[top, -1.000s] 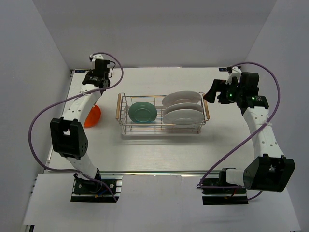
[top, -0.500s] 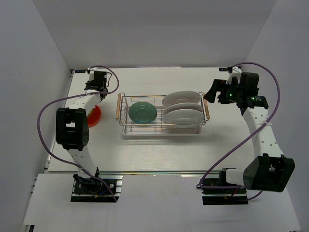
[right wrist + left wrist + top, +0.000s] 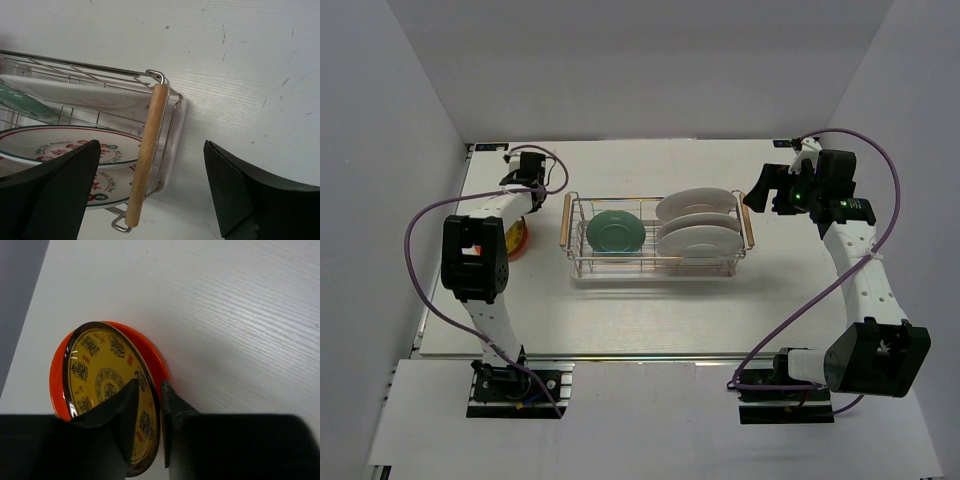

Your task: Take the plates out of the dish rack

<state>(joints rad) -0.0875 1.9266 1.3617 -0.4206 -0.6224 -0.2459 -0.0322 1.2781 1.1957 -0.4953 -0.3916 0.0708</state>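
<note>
Yellow plate (image 3: 100,375) stands between the left hand's (image 3: 149,384) slightly parted fingers (image 3: 122,410).

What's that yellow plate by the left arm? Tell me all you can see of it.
The round yellow plate looks glossy, with a dark rim and dark medallion patterns. It rests against an orange-red plate on the white table, near its left edge. The two dark fingers of the left end effector straddle its rim; whether they pinch it is unclear.
</note>
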